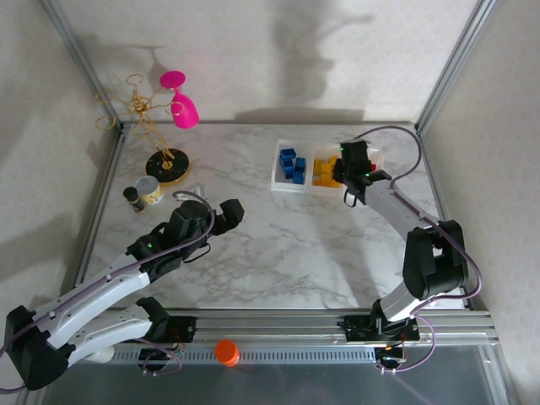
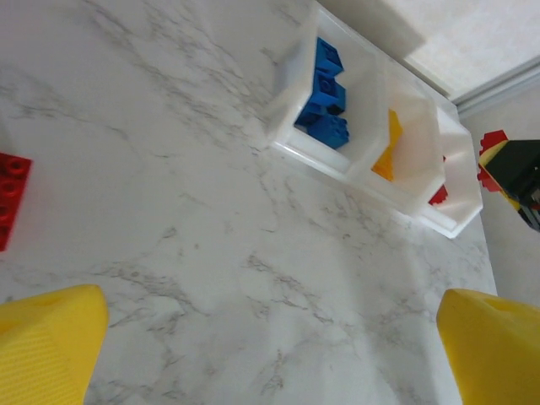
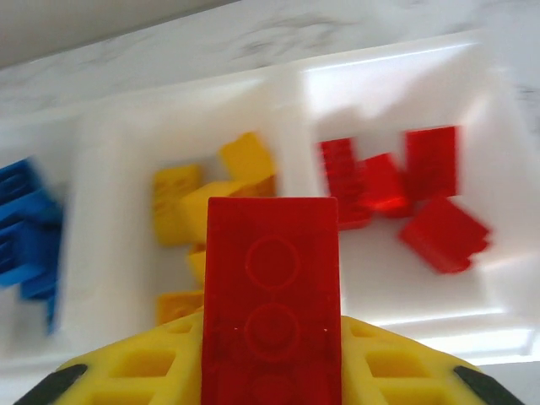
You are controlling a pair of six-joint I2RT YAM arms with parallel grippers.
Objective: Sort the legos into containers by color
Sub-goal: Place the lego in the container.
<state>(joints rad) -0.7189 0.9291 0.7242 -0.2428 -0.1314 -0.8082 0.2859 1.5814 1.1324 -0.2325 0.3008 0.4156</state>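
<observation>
Legos [image 1: 323,174] lie sorted in three joined trays [image 1: 288,187] at the back of the marble table [image 1: 278,245], right of centre: blue bricks [image 1: 292,164] in the left tray, yellow bricks [image 1: 321,179] in the middle. From above, the right gripper [image 1: 349,179] covers the third tray. Its wrist camera looks in at the blurred red bricks [image 3: 405,194] there and at a red brick [image 3: 272,287] pinched between its yellow fingers [image 3: 126,375]. The left wrist view adds a lone red brick [image 2: 10,198] lying on the marble, well apart from the trays. The left gripper [image 1: 229,213] hovers mid-table, fingers spread wide. Pale patterned walls [image 1: 253,51] and aluminium posts [image 1: 84,67] enclose the table. A pink goblet [image 1: 180,103], a gold wire stand [image 1: 167,165] and a small tin [image 1: 148,190] sit far left.
</observation>
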